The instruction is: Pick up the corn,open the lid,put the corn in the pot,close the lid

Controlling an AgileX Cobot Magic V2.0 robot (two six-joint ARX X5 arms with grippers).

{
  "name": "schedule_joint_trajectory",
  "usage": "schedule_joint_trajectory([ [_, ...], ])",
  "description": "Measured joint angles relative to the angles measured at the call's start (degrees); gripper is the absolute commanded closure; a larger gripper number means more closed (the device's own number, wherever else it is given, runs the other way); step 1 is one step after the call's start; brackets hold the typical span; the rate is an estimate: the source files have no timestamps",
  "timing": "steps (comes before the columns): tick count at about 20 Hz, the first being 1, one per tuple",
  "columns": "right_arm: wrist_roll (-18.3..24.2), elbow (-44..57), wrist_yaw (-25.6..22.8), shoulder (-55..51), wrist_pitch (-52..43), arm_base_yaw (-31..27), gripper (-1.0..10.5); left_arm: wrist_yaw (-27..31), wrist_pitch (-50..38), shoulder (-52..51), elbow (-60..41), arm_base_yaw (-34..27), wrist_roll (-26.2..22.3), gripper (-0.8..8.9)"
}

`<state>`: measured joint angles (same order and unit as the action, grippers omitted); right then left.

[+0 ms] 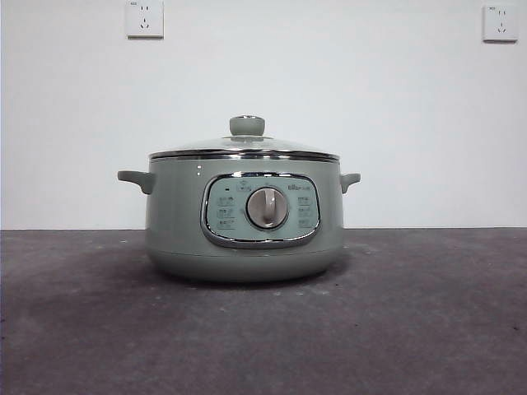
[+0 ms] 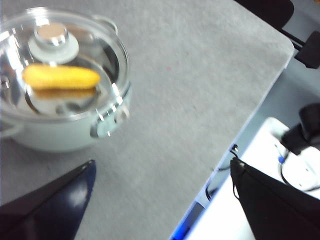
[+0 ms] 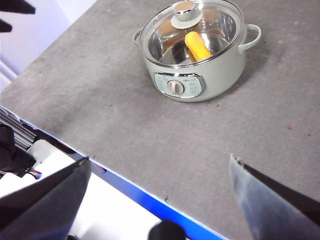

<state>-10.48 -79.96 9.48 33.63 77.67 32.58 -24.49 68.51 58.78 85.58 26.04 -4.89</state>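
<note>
The corn (image 3: 198, 45) lies inside the pot (image 3: 200, 75), under the shut glass lid (image 3: 192, 32). Both hands, left hand (image 2: 162, 200) and right hand (image 3: 160, 195), hang wide, far from it. The lid could break; its knob (image 3: 183, 11) is the best grip.

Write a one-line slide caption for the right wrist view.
Corn lies inside the sage-green pot under the closed glass lid; the right tool hangs open, well clear.

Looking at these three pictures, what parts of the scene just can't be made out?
- Front view: the corn is hidden behind the pot wall.
- Front view: panel labels around the dial are too small to read.
- Left wrist view: the pot is blurred and cut off by the edge.
</note>
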Motion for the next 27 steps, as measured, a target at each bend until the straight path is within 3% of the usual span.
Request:
schedule_joint_trajectory([
  [4,0.0,0.0,0.0,0.0,0.0,0.0,4.9,0.0,1.8,-0.2,0.0,0.0,0.0,3.90],
  [6,0.0,0.0,0.0,0.0,0.0,0.0,6.7,-1.2,1.9,-0.2,0.0,0.0,0.0,5.50],
  [8,0.0,0.0,0.0,0.0,0.0,0.0,9.6,-4.2,2.1,-0.2,0.0,0.0,0.0,8.11],
  [27,1.3,0.0,0.0,0.0,0.0,0.0,9.5,-5.9,2.2,0.1,0.0,0.0,0.0,8.17],
])
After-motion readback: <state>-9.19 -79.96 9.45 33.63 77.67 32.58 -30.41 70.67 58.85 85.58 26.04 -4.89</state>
